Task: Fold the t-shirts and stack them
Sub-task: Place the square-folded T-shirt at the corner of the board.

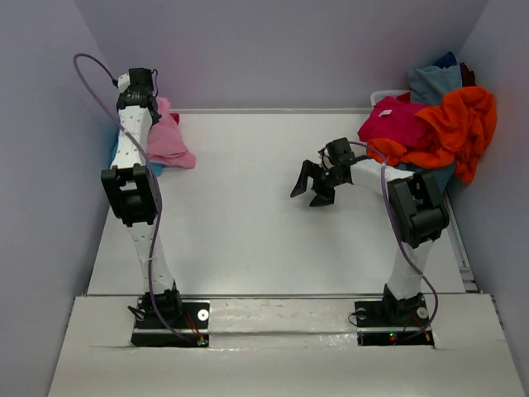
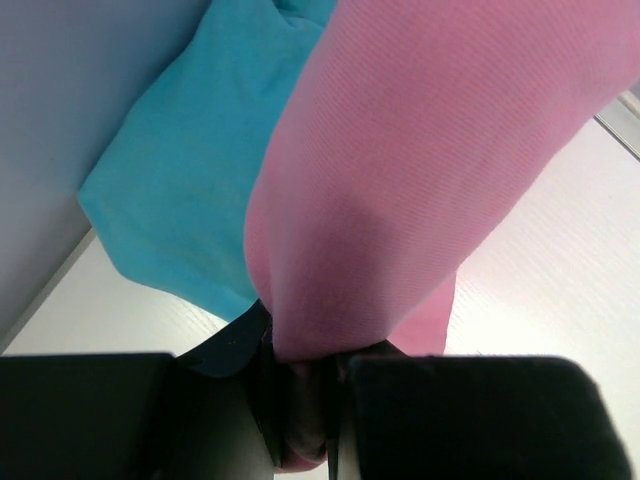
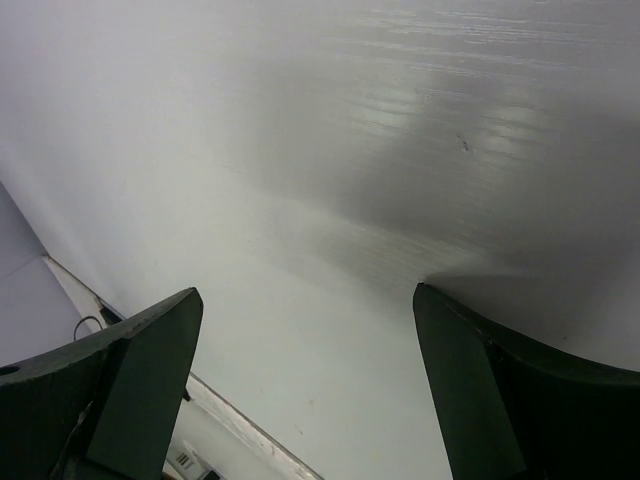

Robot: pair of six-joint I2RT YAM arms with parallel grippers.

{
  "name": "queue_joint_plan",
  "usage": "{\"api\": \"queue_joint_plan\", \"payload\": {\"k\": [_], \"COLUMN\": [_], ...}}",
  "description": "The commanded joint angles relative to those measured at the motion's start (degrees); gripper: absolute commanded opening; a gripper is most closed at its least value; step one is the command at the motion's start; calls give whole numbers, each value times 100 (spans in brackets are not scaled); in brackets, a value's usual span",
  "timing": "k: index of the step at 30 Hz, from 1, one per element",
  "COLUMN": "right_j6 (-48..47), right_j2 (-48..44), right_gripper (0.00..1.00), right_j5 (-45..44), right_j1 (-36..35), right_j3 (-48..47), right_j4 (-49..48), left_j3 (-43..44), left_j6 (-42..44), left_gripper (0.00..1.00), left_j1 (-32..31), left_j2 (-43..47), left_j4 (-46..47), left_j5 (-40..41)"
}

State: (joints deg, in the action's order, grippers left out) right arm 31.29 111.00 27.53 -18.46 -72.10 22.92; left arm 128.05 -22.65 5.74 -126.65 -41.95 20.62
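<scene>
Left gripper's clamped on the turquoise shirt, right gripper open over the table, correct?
No: the left gripper is clamped on the light pink shirt, not the turquoise shirt, as the left wrist view shows. The right gripper is open over the table.

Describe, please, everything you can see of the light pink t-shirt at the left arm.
The light pink t-shirt is soft, finely ribbed knit cloth, plain, with no print visible. It hangs from the left claw at the far left corner of the white table. The left claw is shut on a fold of it. A turquoise t-shirt lies against it, partly beneath. Sleeves and collar cannot be made out.
</scene>
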Motion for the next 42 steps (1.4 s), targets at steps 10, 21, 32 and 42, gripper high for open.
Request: {"api": "queue_joint_plan", "payload": {"k": [10, 21, 32, 42], "right_j6": [-193, -202, -219, -237], "right_j2": [440, 686, 730, 616], "right_gripper": [93, 93, 94, 94], "right_j5": [-327, -213, -72, -28], "right_j1": [-53, -105, -158, -158], "right_j3": [108, -68, 73, 116], "right_j4": [275, 301, 38, -120], "left_j3": [440, 344, 9, -78], "left_j6": [-485, -644, -714, -600], "left_gripper": [5, 20, 72, 78], "left_j1": [1043, 1290, 1290, 1053], "left_j2": [484, 88, 193, 798], "left_j4": [161, 161, 337, 311], "left_j5": [-233, -813, -841, -288]}}
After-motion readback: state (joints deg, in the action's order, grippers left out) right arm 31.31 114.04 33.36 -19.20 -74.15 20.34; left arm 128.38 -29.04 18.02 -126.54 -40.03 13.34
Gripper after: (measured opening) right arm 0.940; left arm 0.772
